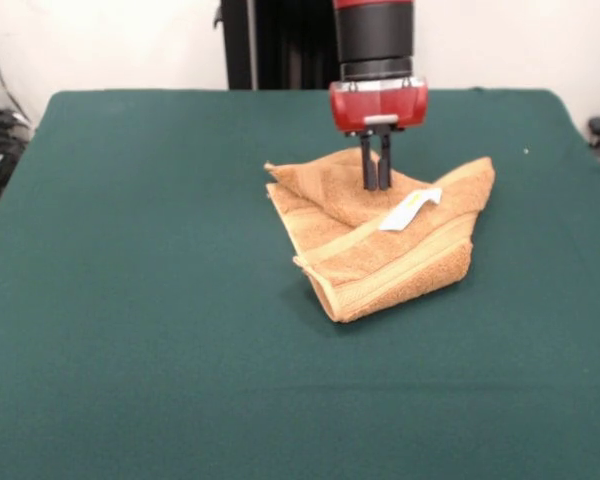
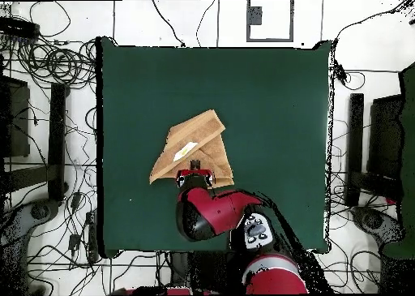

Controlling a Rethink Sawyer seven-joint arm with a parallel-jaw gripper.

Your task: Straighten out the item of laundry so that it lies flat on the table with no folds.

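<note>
The orange-tan towel [image 1: 380, 245] lies folded over itself in a rough triangle on the green table [image 1: 140, 300], right of centre. Its white label [image 1: 412, 208] faces up on the top layer. My gripper [image 1: 375, 186] hangs tilted over the towel's far part. Its two dark fingers [image 1: 366, 165] stand close together with their tips just over the cloth, holding nothing. In the overhead view the towel [image 2: 198, 143] is a triangle with the label [image 2: 185, 150] on it. There the gripper [image 2: 194, 168] sits at the towel's edge nearest the robot base.
The red and black arm [image 2: 215, 212] reaches over the table [image 2: 267, 106] from the base side. Cables and stands lie on the floor around the table, off its edges.
</note>
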